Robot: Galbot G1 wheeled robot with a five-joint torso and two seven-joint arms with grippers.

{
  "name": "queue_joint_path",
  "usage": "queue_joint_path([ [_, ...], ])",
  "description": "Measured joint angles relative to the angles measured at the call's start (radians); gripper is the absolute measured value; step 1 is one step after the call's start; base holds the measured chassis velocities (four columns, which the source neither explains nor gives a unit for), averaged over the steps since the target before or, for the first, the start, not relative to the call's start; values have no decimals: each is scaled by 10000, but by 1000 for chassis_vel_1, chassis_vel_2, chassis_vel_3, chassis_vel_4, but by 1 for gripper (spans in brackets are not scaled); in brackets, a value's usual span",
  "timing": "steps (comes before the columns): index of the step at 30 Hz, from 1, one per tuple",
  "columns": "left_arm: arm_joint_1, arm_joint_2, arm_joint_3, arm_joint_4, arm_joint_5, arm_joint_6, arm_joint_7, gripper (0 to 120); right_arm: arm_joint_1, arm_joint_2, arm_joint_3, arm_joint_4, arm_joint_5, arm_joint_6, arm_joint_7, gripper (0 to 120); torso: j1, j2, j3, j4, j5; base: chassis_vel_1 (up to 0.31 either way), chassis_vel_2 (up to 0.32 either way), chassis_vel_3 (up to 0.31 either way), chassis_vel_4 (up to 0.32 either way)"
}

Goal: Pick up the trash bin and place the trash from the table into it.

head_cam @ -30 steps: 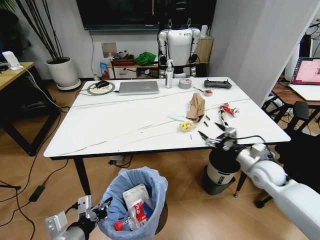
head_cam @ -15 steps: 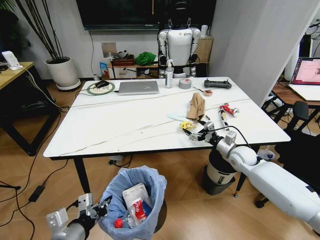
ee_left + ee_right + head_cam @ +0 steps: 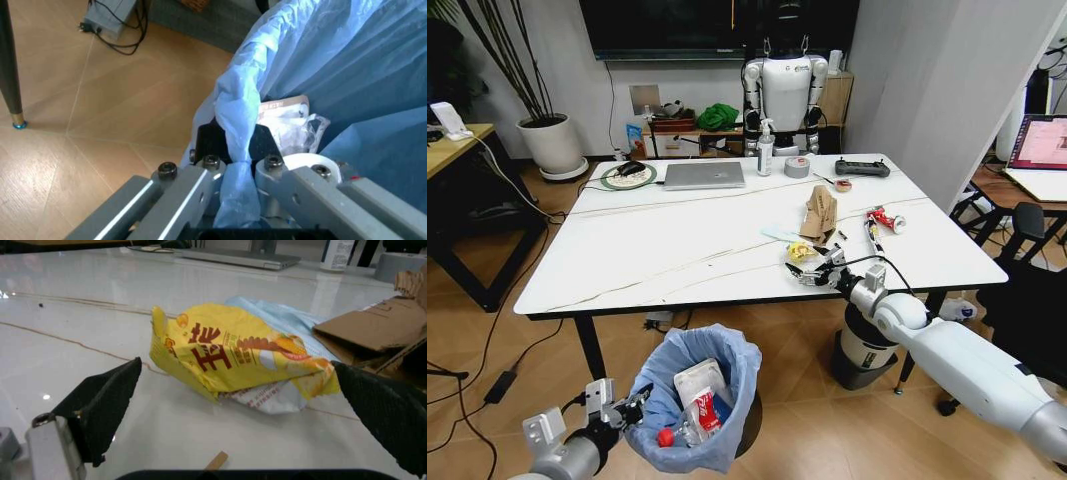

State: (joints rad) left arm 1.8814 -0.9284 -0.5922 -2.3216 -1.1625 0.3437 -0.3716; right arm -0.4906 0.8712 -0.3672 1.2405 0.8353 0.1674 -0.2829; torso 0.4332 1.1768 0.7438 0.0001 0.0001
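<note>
Left gripper (image 3: 627, 411): low, near the floor in front of the table; fingers closed on the bunched light-blue bag at the trash bin's rim, per the left wrist view (image 3: 235, 175).
Trash bin (image 3: 693, 402): held off to the near side of the table, below its edge; inside lie a white packet, a red-white snack pack (image 3: 703, 412) and clear wrappers.
Right gripper (image 3: 818, 265): over the near right part of the table top; fingers spread wide, holding nothing.
Yellow snack wrapper (image 3: 240, 358): lies crumpled on the table top between the two open fingertips, touching neither.
Table (image 3: 647, 262): glossy white top, black legs.
Torn brown cardboard (image 3: 818, 214): just beyond the yellow wrapper.
Crushed red can on table (image 3: 887, 219): right of the cardboard, apart from the gripper.
Far edge: silver laptop (image 3: 703, 175), grey tape roll (image 3: 797, 166).
</note>
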Motion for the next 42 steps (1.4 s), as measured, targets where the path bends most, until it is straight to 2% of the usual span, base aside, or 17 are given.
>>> queue_joint_path([
  [4, -4, -64, 6, 0, 4, 0, 1, 0, 89, 101, -52, -206, -27, 4, -9, 100, 0, 0, 0, 1, -1, 0, 0, 0, 0],
  [8, -6, -116, 6, 1, 15, 0, 4, 0, 135, 152, -64, -400, -45, 13, -15, 86, 0, 0, 0, 1, -1, 0, 0, 0, 0],
  [10, 2, -116, -4, 0, 18, 0, 6, 0, 136, 151, -56, -409, -43, 14, -21, 84, 0, 0, 0, 0, -1, 0, 0, 0, 0],
  [12, 8, -145, -15, 0, 36, 0, 10, 0, 136, 148, -30, -402, -25, 15, -27, 71, -2, 0, 0, 0, 0, 0, 0, 0, 0],
  [15, 3, -184, 17, -1, 63, 0, 16, 0, 128, 150, -22, -345, 0, 15, -19, 59, -2, 0, 0, 1, -1, 0, 0, 0, 0],
  [16, 3, -184, 17, -1, 63, 0, 16, 0, 128, 150, -22, -345, 0, 15, -19, 59, -2, 0, 0, 1, -1, 0, 0, 0, 0],
  [22, 33, -203, 14, -9, 83, 4, 20, 0, 181, 150, -27, -265, 82, 14, 2, 36, -2, 0, 0, 1, -1, 0, 0, 0, 0],
  [24, 35, -213, 14, -15, 84, 4, 21, 0, 191, 146, -28, -263, 91, 14, 4, 32, -2, 0, 0, 1, -1, 0, 0, 0, 0],
  [27, 46, -233, 13, -23, 104, 4, 27, 0, 211, 139, -37, -246, 136, 13, 9, 17, -2, 0, 0, 1, 0, 0, 0, 0, 0],
  [30, 51, -238, 11, -18, 110, 4, 32, 0, 212, 145, -38, -243, 145, 14, 12, 11, -2, 0, 0, 1, 0, 0, 0, 0, 0],
  [31, 51, -237, 11, -9, 111, 4, 34, 0, 212, 147, -38, -237, 147, 13, 12, 4, -2, -1, 0, 1, 0, 0, 0, 0, 0],
  [33, 43, -230, 11, -2, 112, 4, 36, 0, 201, 147, -38, -225, 151, 14, 12, 0, -2, -2, 0, 1, -1, 0, 0, 0, 0],
  [42, -98, -111, 36, -10, -7, 4, 15, 0, 212, 1, -31, 59, 348, 28, 13, 0, -1, -2, 0, 1, -1, 0, 0, 0, 0],
])
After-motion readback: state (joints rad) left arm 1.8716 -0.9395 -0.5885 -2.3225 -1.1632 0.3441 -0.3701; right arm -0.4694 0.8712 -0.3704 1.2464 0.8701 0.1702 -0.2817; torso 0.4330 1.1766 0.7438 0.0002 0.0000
